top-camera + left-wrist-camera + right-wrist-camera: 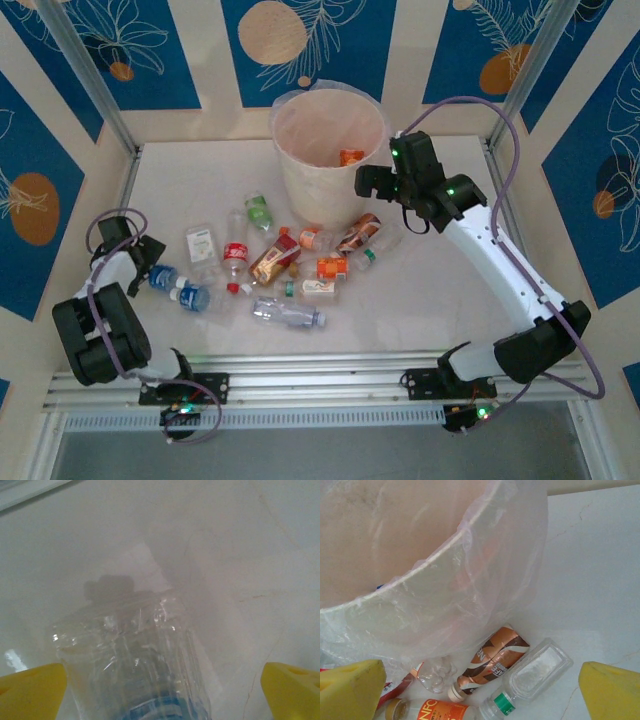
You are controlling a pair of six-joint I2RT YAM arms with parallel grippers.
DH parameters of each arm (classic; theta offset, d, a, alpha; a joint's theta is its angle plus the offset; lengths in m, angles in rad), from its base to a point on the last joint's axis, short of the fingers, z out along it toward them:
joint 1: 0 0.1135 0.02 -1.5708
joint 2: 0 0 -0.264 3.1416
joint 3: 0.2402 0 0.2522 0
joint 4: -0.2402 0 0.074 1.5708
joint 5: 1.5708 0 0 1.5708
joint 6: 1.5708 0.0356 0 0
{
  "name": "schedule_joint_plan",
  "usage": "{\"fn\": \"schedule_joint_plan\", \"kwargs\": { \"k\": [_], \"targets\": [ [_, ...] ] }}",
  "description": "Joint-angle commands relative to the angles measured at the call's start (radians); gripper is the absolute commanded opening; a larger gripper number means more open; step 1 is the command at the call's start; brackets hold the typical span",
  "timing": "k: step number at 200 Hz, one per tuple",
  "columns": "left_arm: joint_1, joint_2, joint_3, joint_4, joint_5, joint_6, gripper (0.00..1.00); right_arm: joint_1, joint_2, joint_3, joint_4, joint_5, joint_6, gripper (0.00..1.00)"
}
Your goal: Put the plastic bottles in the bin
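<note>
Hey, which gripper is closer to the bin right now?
Right. The right gripper hangs open just beside the bin, at its right rim. The left gripper is far off to the left, its fingers open around a blue-labelled bottle.

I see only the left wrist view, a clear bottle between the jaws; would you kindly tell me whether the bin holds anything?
Observer: Yes, an orange bottle lies inside the bin.
Operator: Thank you. Where is the other arm?
Observer: The right arm hangs at the bin's right side, jaws open, holding nothing.
Operator: What lies nearest it?
Observer: A bronze bottle and a green-capped bottle, on the table below its jaws.
</note>
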Motion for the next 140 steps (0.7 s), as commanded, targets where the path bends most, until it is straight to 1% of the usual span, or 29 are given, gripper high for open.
{"fn": "schedule_joint_plan", "kwargs": {
  "k": [1,37,59,77,103,140],
  "targets": [
    [0.015,0.037,0.025,0.05,0.06,-0.02,1.0,0.012,-0.033,-0.02,-0.007,0.026,0.023,0.99],
    [0.015,0.079,0.018,0.077,0.074,-0.059,0.95,0.017,-0.038,-0.028,-0.01,0.037,0.033,0.99],
    [0.015,0.112,0.015,0.092,0.077,-0.089,0.91,0.019,-0.037,-0.024,-0.01,0.039,0.034,0.99],
    [0.015,0.137,0.017,0.109,0.085,-0.109,0.83,0.02,-0.039,-0.025,-0.012,0.046,0.035,0.99],
    [0.015,0.165,0.016,0.135,0.103,-0.13,0.7,0.022,-0.041,-0.026,-0.012,0.058,0.04,0.99],
    [0.015,0.165,0.036,0.14,0.119,-0.134,0.52,0.024,-0.046,-0.031,-0.008,0.072,0.041,0.99]
  ]
}}
